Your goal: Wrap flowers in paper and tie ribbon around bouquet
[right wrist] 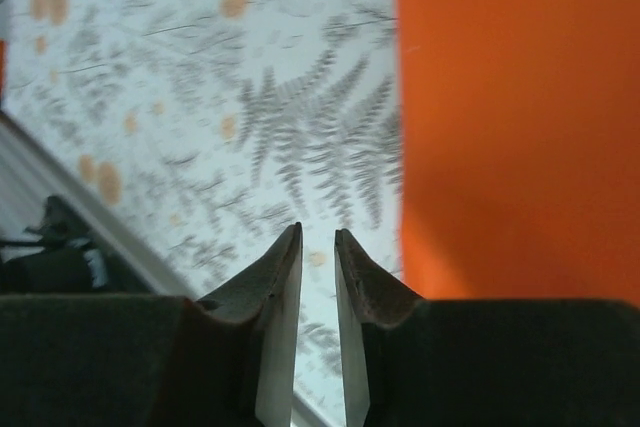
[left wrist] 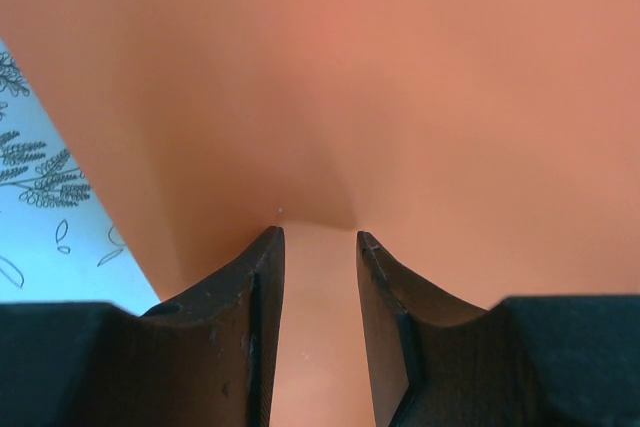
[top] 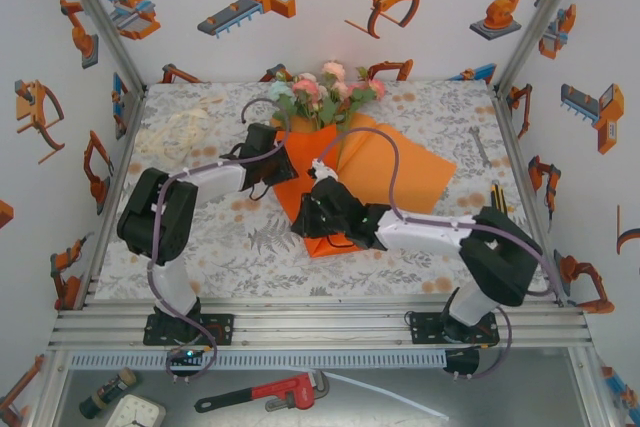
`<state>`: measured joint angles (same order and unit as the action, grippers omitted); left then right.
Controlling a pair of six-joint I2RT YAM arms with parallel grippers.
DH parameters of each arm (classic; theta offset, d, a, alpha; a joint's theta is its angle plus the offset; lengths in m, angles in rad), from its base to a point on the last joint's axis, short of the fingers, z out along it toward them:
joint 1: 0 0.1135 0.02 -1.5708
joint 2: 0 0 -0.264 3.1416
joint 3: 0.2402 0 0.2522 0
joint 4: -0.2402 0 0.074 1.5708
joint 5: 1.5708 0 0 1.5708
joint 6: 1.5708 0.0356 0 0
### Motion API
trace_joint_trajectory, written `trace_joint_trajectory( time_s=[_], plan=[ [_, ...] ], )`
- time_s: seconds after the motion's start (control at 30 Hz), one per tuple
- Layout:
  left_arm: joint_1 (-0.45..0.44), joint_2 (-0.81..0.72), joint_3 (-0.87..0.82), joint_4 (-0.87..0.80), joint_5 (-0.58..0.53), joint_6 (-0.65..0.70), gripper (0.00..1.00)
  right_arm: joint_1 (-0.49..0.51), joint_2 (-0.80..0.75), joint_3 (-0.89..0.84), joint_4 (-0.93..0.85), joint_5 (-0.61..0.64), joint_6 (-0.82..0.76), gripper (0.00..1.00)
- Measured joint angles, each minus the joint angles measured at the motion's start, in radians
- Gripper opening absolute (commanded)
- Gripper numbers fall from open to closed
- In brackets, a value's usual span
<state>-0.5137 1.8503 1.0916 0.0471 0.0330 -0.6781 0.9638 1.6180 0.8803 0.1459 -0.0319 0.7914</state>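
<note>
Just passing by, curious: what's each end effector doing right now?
Left end effector: paper between jaws; gripped or not, cannot be told.
Right end effector: slightly open, empty.

Nothing legible — no text, label, brand, number or sign can be read.

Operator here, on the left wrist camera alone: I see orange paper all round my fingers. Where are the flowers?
Observer: The bunch of small pink, peach and mint flowers lies at the far middle of the grey-and-orange floral-print cloth, beyond the left gripper, stems running onto the large bright orange paper sheet.
Operator: Where is the right gripper?
Observer: The right gripper hangs over the cloth, just beside the paper's edge.
Operator: And the ribbon?
Observer: The long thin cream-white ribbon lies in a loose heap at the far left, apart from the paper.
</note>
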Motion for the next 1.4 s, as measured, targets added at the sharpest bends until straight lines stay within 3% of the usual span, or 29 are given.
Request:
trace_joint_trajectory(
  time_s=[0.13,0.4,0.63,1.0,1.13,1.3,1.4],
  plan=[
    [0.019,0.027,0.005,-0.005,-0.015,0.002,0.37,-0.041,0.049,-0.024,-0.039,0.004,0.008,0.22],
    [0.111,0.04,0.008,0.02,-0.01,0.002,0.38,-0.038,0.006,-0.087,-0.096,0.013,0.036,0.24],
    [0.192,0.08,0.025,0.096,0.073,0.002,0.39,-0.037,-0.063,-0.051,-0.191,0.002,-0.013,0.28],
    [0.302,0.224,0.215,0.106,0.156,0.002,0.4,-0.032,0.096,-0.005,-0.113,-0.008,-0.069,0.28],
    [0.351,0.264,0.293,0.099,0.166,0.002,0.4,-0.032,0.089,-0.008,-0.105,-0.004,-0.078,0.32],
    [0.398,0.24,0.318,0.091,0.177,0.001,0.41,-0.032,0.041,-0.008,-0.128,-0.014,-0.089,0.41],
    [0.398,0.135,0.245,0.095,0.179,-0.011,0.41,-0.039,-0.005,-0.003,-0.135,-0.027,-0.097,0.42]
  ],
)
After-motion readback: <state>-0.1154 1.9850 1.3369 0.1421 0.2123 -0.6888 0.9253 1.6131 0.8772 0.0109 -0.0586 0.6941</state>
